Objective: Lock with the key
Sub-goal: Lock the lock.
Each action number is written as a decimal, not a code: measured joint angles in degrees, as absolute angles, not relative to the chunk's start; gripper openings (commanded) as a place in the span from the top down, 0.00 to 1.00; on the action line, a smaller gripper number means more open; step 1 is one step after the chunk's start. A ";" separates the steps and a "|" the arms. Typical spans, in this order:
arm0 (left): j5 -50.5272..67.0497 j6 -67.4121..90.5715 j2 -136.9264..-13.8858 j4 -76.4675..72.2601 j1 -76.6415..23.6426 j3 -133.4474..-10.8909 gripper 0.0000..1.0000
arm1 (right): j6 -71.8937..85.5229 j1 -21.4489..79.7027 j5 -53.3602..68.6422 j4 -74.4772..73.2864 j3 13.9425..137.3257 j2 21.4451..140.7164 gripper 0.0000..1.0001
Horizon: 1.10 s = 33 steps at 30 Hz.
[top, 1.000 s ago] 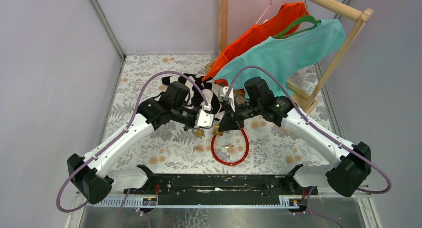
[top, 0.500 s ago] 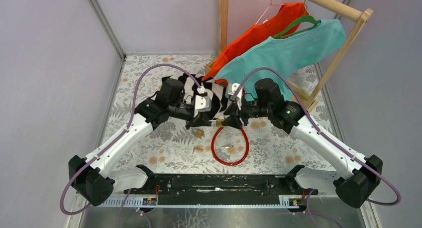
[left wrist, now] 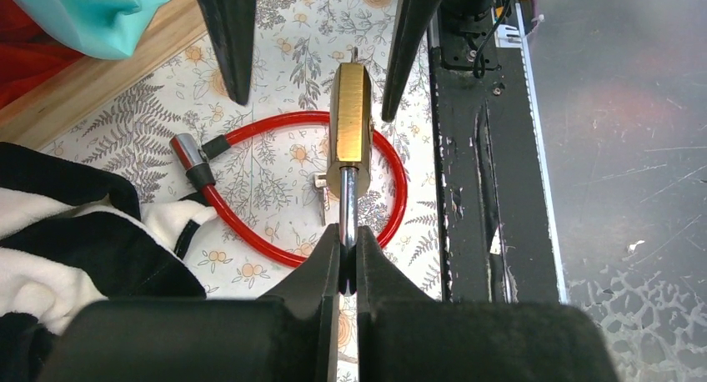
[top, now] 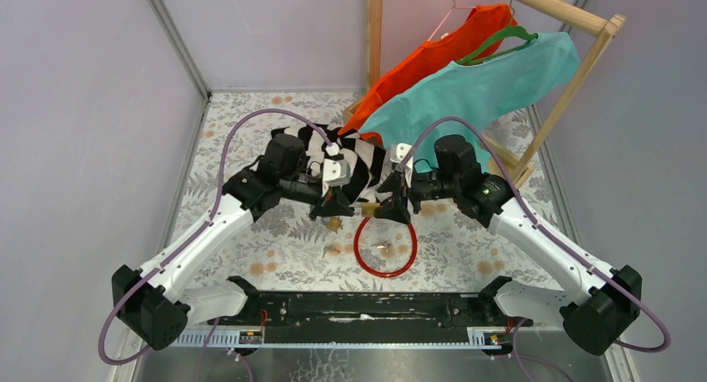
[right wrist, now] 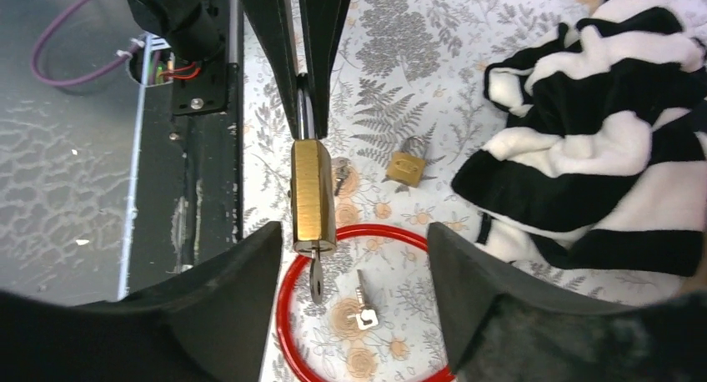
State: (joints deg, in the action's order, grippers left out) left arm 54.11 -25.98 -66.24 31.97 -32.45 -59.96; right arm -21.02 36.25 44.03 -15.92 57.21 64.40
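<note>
The left claw is pinched tight on the steel shackle of the brass padlock. The padlock sticks straight out ahead of its fingertips, in the air above the table. The key sits in the keyhole at the padlock's far end, pointing away from the left claw and toward the right claw.

The right claw stands wide open, one jaw on each side of that keyed end. Neither jaw touches padlock or key, and open room shows on both sides of the brass body.

Below both claws a red cable lies looped on the table, with a loose key inside the loop. Ahead of the right claw, past the held padlock, a small padlock lies on the table. Beyond that is a heaped striped cloth, its edge near the cable's capped end.

On the opposite side of the claws the black rail runs along the table's edge, with bare metal sheet past it.

Farthest off, behind the claws, a wooden rack carries a teal shirt and an orange shirt
</note>
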 measured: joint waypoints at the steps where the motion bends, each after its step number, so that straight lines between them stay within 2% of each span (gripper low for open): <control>1: 54.15 -25.78 -66.24 31.83 -32.45 -59.96 1.00 | -21.02 36.23 44.82 -15.73 57.21 64.75 0.39; 7: 54.24 -24.49 -66.37 31.14 -32.45 -59.96 1.00 | -20.10 36.29 48.31 -15.42 57.21 67.48 0.59; 12: 54.08 -23.46 -67.11 29.89 -32.34 -59.96 1.00 | -19.57 36.67 49.80 -14.68 57.21 67.81 0.84; 16: 54.22 -22.65 -67.40 29.78 -32.14 -59.96 1.00 | -19.29 36.69 50.13 -14.48 57.17 68.01 0.99; 33: 56.53 -16.38 -71.77 28.73 -31.70 -59.96 1.00 | -16.91 36.62 48.45 -14.17 55.44 68.53 1.00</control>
State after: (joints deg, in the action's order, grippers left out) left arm 56.53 -16.38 -71.77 28.73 -31.70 -59.96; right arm -16.91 36.62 48.45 -14.17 55.44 68.53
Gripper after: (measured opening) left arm 0.076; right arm 0.255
